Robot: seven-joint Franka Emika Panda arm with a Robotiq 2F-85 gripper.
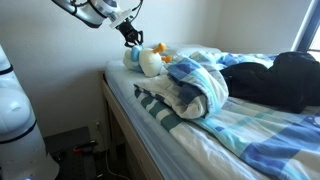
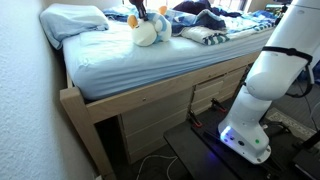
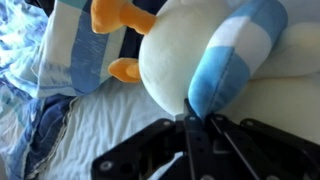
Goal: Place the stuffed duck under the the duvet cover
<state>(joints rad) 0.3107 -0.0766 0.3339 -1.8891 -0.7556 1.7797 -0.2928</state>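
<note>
- claw (image 3: 188, 122) closed, its tips pinching the stuffed duck (image 3: 185, 50) by its blue-and-white striped tip;
- duck sits on the bed (image 2: 150, 68), uncovered, between the pillow (image 2: 75, 20) and the bunched duvet cover (image 1: 200, 88) to its right

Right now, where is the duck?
In an exterior view the duck lies on the sheet between the pillow and the bunched duvet, just below the gripper.
</note>
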